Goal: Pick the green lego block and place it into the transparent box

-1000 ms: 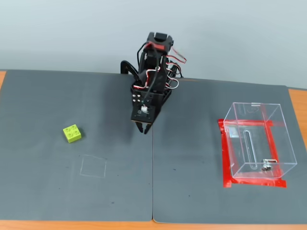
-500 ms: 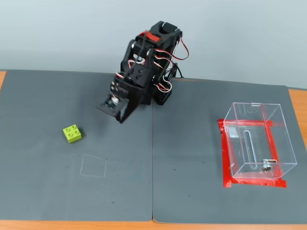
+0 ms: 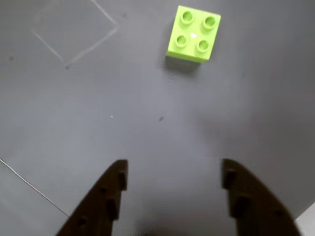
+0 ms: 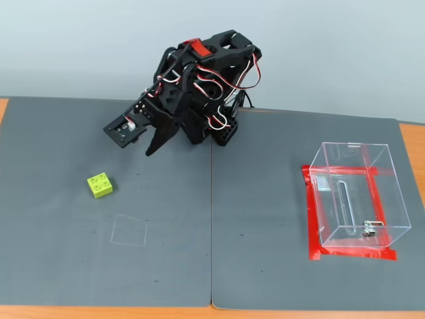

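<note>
A: On the table, what is largest?
B: Dark grey mats (image 4: pixel 265 219) cover it. The black arm (image 4: pixel 199 86) leans left in the fixed view.

A: And the box?
B: The box (image 4: pixel 355 196) stands far right, edged by red tape (image 4: pixel 311 219), well apart from the arm.

A: The gripper?
B: The gripper (image 3: pixel 172 174) hangs above the mat, fingers spread, holding nothing.

A: The block?
B: The block (image 3: pixel 194 33) sits studs up ahead of the fingers, near a chalk square (image 4: pixel 129 230).

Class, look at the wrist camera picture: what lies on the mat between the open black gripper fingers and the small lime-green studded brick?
Nothing: in the wrist view, only bare grey mat separates the black gripper from the lime-green studded brick.
</note>
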Controlling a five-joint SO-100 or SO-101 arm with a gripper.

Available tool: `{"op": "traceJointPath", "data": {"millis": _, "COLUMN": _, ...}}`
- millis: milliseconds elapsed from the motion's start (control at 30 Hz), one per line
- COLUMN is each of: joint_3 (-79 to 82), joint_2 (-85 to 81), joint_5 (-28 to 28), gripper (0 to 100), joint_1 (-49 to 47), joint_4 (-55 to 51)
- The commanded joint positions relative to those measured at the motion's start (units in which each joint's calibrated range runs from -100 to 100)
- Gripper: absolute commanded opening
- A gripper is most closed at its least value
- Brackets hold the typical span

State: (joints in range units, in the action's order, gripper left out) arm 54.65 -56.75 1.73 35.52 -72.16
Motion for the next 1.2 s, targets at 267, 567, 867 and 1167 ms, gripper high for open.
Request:
{"op": "traceJointPath", "data": {"millis": 267, "joint_3": -2.9, "joint_2": 8.8, "joint_5": 4.6, "gripper": 25, "joint_1": 2.6, "joint_4": 15.8}}
{"op": "traceJointPath", "data": {"millis": 567, "joint_3": -0.1, "joint_2": 13.9, "joint_5": 6.7, "gripper": 26, "joint_1": 2.9, "joint_4": 27.8}}
{"op": "traceJointPath", "data": {"millis": 867, "joint_3": 0.0, "joint_2": 22.5, "joint_5": 6.5, "gripper": 36, "joint_1": 3.2, "joint_4": 33.5}}
{"op": "traceJointPath", "data": {"millis": 1167, "joint_3": 0.0, "joint_2": 27.0, "joint_5": 6.7, "gripper": 37, "joint_1": 5.0, "joint_4": 38.6}}
